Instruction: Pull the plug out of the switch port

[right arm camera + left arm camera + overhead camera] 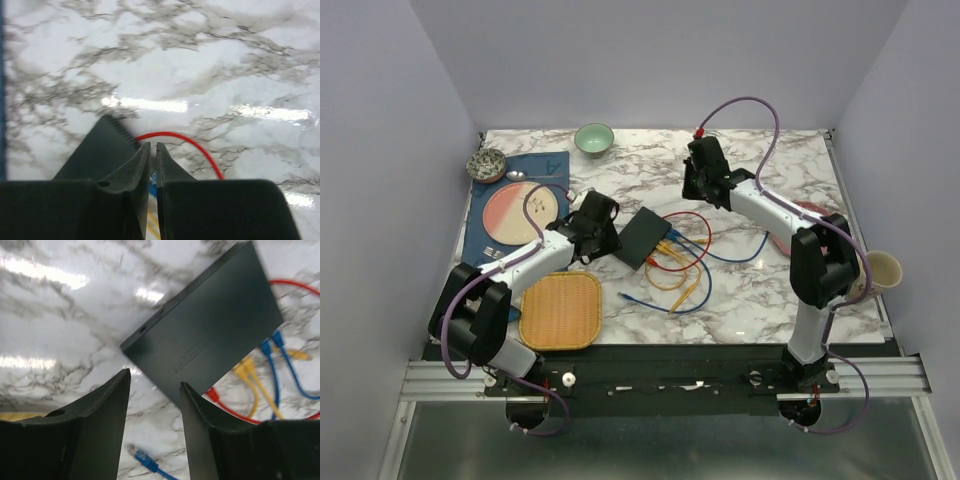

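At mid-desk (760, 290) the switch (210, 325) lies flat, plugs (244, 367) seated along one long edge. The left end effector (155, 377) gapes beside its corner; the right end effector (153, 145) hovers closed, empty. Best to brace the switch, then draw a plug straight out

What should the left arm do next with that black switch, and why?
Probably ease the open left gripper forward onto the switch to brace it: its corner sits just beyond the fingers, and several plugs are seated.
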You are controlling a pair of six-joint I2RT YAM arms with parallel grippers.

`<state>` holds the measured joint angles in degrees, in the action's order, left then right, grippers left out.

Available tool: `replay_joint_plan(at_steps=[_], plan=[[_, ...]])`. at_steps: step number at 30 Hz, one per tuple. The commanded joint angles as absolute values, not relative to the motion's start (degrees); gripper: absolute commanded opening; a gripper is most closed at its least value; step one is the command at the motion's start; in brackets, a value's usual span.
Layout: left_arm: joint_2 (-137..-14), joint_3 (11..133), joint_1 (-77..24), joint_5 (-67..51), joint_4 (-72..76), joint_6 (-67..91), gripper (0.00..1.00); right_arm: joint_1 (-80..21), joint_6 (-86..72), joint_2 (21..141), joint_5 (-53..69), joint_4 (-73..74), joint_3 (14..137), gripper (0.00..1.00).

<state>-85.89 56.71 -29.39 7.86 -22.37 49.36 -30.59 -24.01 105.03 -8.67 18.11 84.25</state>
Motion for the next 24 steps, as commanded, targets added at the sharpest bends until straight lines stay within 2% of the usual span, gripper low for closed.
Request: replay_joint_plan(at_steps=[1,6,12,24], plan=[[-82.0,50.7,-31.6,10.4,-23.0,52.6,0.52,-28.0,-24.3,112.3,-9.0,23.0,88.1,0.16],[-83.5,50.1,-32.0,9.1,-24.4,52.6,0.48,-27.1,-25.5,118.7,-7.9,25.8,91.9,0.14],[-88.8,49.9,-32.1,4.9,-22.8,52.8,0.47,-27.1,-26.7,119.8,-6.2,25.9,88.3,0.13],[-100.9,59.4,-31.3,3.0,-23.6,50.2,0.48,-27.2,-30.3,109.3,1.9,18.6,66.5,0.13]])
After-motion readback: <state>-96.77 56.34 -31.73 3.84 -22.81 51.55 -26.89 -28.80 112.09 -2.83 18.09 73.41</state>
